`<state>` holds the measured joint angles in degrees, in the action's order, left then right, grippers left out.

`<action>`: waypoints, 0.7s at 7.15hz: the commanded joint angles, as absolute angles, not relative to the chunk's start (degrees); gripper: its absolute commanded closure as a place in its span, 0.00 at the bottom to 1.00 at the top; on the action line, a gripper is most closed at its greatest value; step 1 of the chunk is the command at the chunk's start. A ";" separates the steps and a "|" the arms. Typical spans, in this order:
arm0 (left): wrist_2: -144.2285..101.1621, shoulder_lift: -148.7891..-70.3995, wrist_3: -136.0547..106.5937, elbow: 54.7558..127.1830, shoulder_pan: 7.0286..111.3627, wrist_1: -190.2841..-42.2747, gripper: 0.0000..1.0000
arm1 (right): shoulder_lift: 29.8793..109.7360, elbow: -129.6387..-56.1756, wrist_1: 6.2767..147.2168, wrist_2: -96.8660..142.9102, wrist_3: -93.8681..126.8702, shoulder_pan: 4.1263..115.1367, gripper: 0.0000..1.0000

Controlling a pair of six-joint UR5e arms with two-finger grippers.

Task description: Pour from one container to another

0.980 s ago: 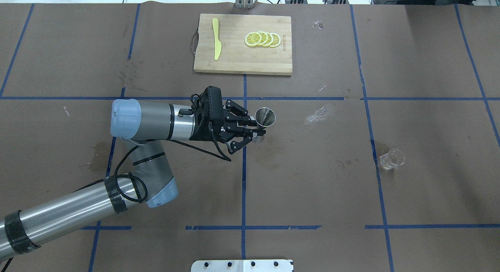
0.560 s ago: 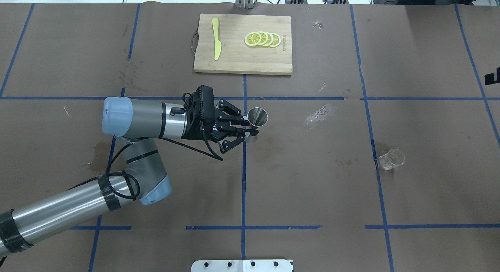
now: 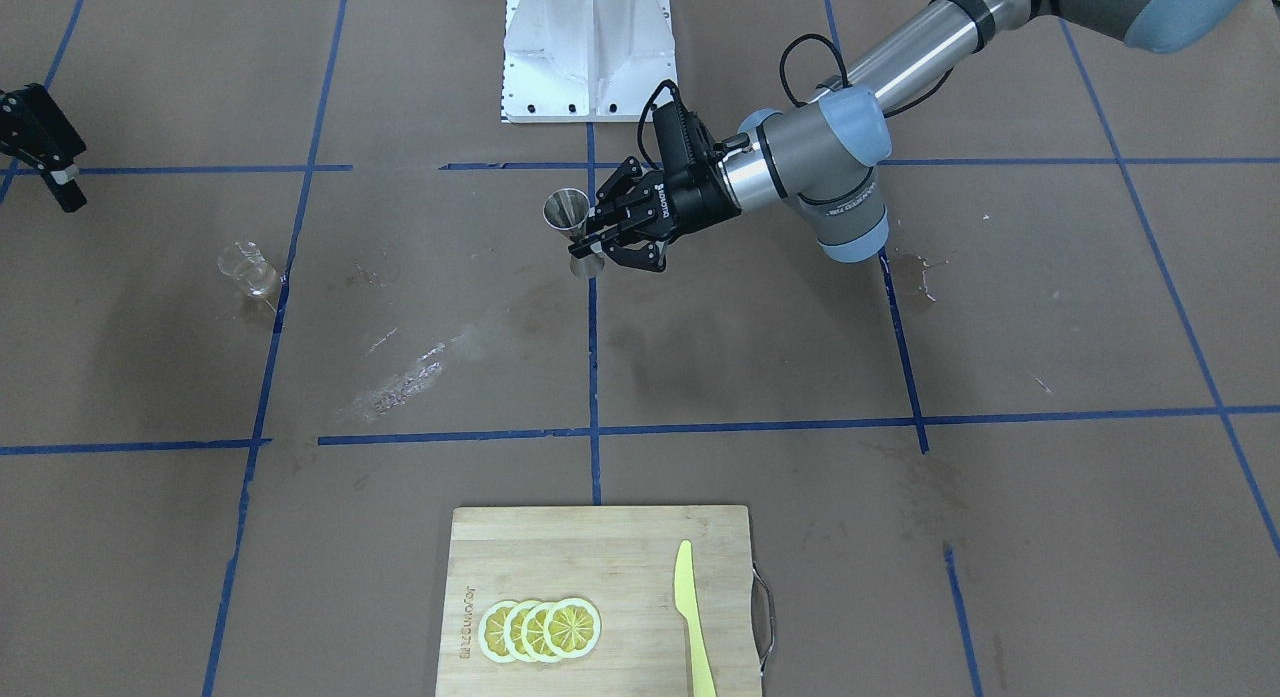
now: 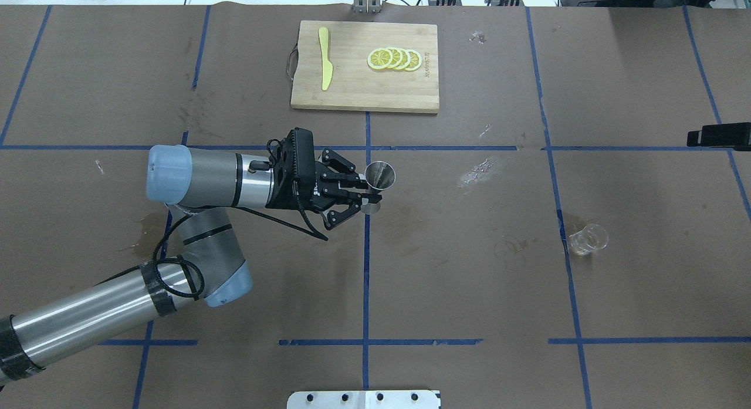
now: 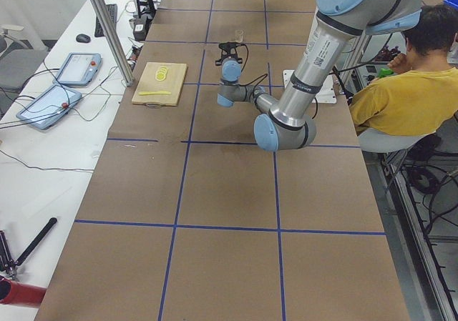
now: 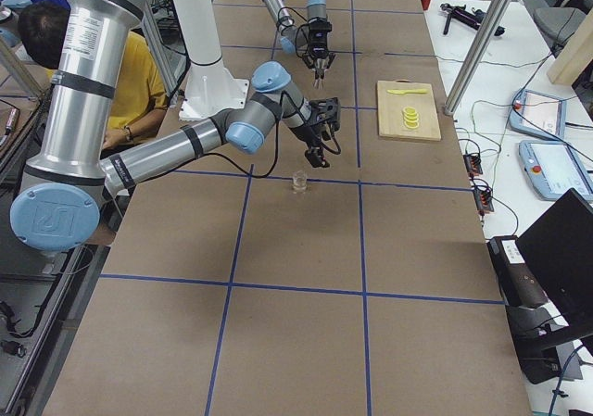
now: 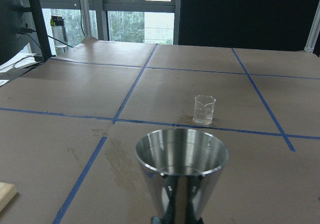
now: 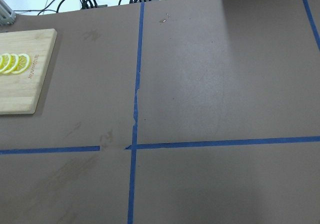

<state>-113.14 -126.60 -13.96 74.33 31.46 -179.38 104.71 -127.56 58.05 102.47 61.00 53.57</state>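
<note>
The left pincer is pinching the metal measure at its narrow waist. The measure is upright with its open mouth upward, just left of the overhead view's centre. Its base is clear of the surface.

The right pincer shows only at the right edge of the overhead view, and at the upper left edge of the front-facing view. It holds nothing, and its spread cannot be told.

The glass cup stands upright on the surface at the overhead view's right, well apart from both pincers, beside a blue tape line. Its contents are too clear to judge.

Step in hand, as judged: the receiving vessel is held ready and the pouring vessel is not yet grasped.

Next move, as judged: bring the right pincer down to the glass cup, grip its wall and lift it. Carry it level to the measure's mouth, then tilt slowly, as that mouth is narrow.

A cutting board with lemon slices lies at upper centre.
</note>
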 commanded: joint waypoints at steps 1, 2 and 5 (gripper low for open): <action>-113.03 -126.30 -13.97 74.44 31.55 -179.56 1.00 | 105.20 -127.62 56.43 82.63 69.40 39.36 0.00; -113.03 -124.73 -14.06 76.36 31.55 -179.56 1.00 | 105.81 -127.53 56.25 74.96 72.65 33.98 0.00; -112.76 -124.45 -14.15 76.73 31.46 -179.56 1.00 | 106.00 -120.89 56.25 44.48 81.98 15.34 0.00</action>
<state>-112.87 -124.54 -14.14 76.57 31.50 -179.56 106.11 -124.56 56.32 56.10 79.01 22.07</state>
